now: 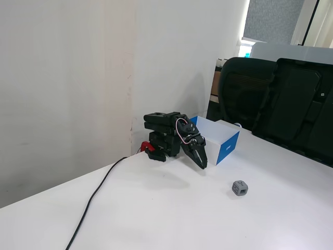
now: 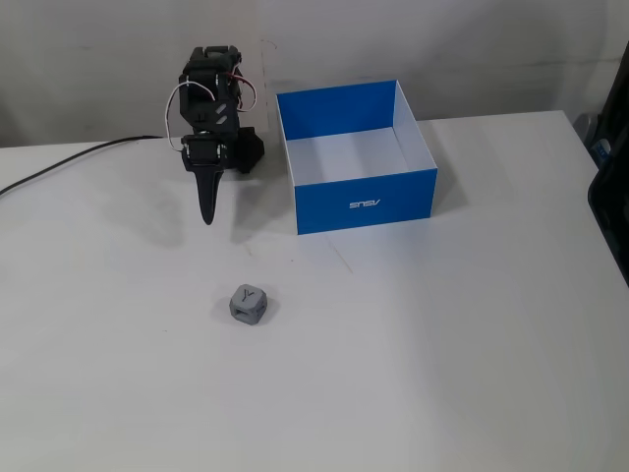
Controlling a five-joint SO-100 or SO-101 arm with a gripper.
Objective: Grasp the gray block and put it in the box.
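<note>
A white table against a pale wall. Left to right in a fixed view: the gripper, jaws together and empty, tip hanging above the table; the block well apart in open room; the box beside the arm. The likely risks are a fingertip nudging the small block away, or a swing clipping the box's near wall.

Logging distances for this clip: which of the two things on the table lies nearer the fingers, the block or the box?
The blue and white box: it sits just right of the shut fingers in this fixed view, while the gray block lies apart, farther toward the camera.
</note>
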